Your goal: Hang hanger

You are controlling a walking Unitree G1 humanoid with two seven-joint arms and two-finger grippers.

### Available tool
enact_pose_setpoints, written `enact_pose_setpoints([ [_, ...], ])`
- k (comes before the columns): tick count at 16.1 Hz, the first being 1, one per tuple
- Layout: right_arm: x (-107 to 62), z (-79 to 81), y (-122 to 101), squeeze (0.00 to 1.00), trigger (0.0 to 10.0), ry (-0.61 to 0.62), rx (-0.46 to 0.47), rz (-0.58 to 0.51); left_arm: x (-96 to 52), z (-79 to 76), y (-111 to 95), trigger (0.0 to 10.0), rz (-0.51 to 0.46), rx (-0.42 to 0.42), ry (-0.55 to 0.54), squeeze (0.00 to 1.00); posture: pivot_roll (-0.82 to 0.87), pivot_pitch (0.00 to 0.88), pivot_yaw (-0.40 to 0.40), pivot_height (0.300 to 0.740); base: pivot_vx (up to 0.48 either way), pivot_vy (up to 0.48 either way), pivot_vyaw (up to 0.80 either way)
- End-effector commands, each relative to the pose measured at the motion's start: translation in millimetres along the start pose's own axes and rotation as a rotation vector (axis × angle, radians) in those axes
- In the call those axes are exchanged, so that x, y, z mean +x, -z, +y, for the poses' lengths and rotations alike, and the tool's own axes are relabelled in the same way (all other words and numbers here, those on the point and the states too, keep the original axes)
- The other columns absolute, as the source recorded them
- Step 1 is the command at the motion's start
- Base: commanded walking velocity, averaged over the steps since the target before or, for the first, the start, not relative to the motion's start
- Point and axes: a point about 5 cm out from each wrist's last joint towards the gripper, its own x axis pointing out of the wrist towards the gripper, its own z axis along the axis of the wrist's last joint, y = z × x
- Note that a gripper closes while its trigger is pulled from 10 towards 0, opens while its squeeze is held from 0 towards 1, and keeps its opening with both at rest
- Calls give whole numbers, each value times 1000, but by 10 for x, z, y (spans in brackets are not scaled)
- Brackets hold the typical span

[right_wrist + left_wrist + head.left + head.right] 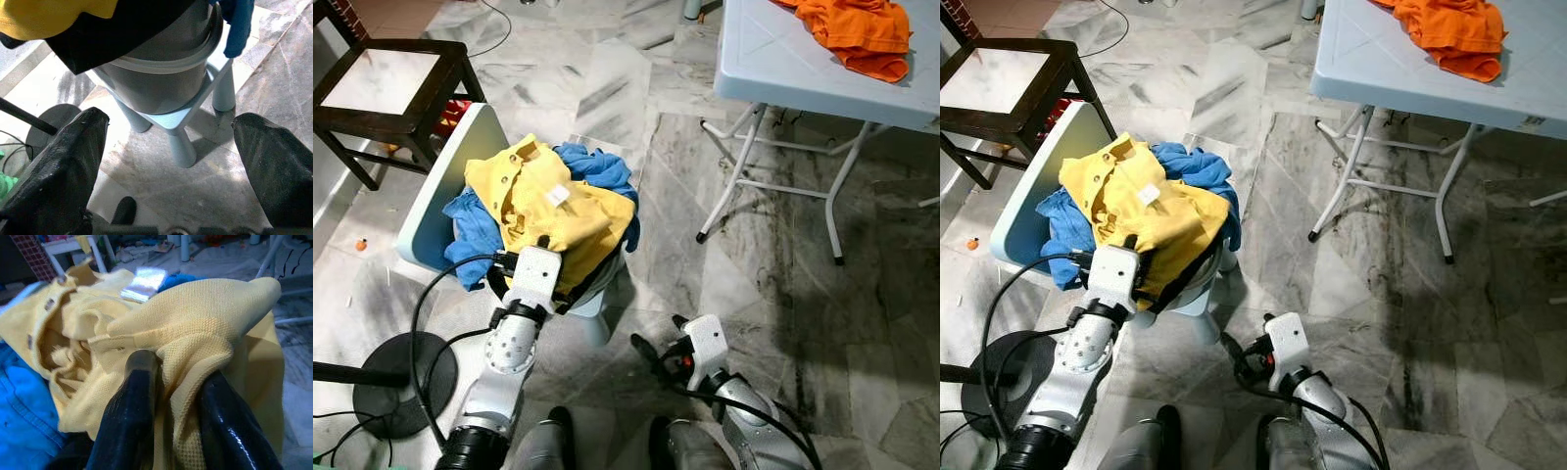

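A yellow shirt (543, 201) lies on top of a pile with a blue garment (597, 166) in a grey basket (161, 78). The basket stands on a small pale blue chair (195, 112). My left gripper (178, 374) is at the near edge of the pile, shut on a fold of the yellow shirt. Its two black fingers (139, 382) pinch the fabric between them. My right gripper (658, 335) hangs low over the floor, just right of the chair, open and holding nothing. I see no hanger.
A white folding table (783, 69) at the back right carries an orange garment (857, 29). A dark wooden chair (382, 83) stands at the back left. A black round stand base (401, 377) and cables lie on the marble floor at the left.
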Motion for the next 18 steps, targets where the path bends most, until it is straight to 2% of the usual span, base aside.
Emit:
enact_pose_setpoints([
  [1, -63, -2, 90, 0, 10000, 7, 10, 29, -57, -16, 83, 0, 52, -15, 18, 0, -37, 292, -33, 740, 0, 0, 0],
  [4, -76, -4, 98, 0, 10000, 13, 12, 29, -46, -20, 104, 0, 106, -61, 2, 0, -38, 291, -27, 740, 0, 0, 0],
  [9, -33, 12, 76, 0, 10000, 11, 12, 23, -51, 40, -61, 0, 53, -61, -7, 0, -26, 280, -19, 740, 0, 0, 0],
  [11, -10, -11, 55, 0, 10000, 17, 11, 18, -37, 155, -312, 0, -99, 22, -46, 0, -19, 276, -17, 740, 0, 0, 0],
  [12, 0, 2, 53, 0, 10000, 14, 11, 17, 12, 212, -554, 0, -236, 96, -58, 0, -17, 273, -16, 740, 0, 0, 0],
  [13, 12, 14, 53, 0, 10000, 12, 10, 16, 59, 200, -761, 0, -345, 143, -41, 0, -11, 265, -15, 740, 0, 0, 0],
  [15, 39, 19, 41, 0, 10000, 11, 10, 13, 124, 135, -995, 0, -451, 168, 7, 0, -10, 252, -8, 740, 0, 0, 0],
  [16, 63, 20, 20, 0, 10000, 15, 8, 5, 147, 36, -1141, 0, -527, 175, 91, 0, -11, 246, -3, 740, 0, 0, 0],
  [17, 81, 9, 5, 0, 10000, 25, 7, 0, 151, -39, -1190, 0, -554, 172, 155, 0, -12, 240, 6, 740, 0, 0, 0],
  [18, 94, -3, 3, 0, 10000, 38, 7, -4, 165, -70, -1093, 0, -504, 133, 181, 0, -18, 234, 18, 740, 0, 0, 0],
])
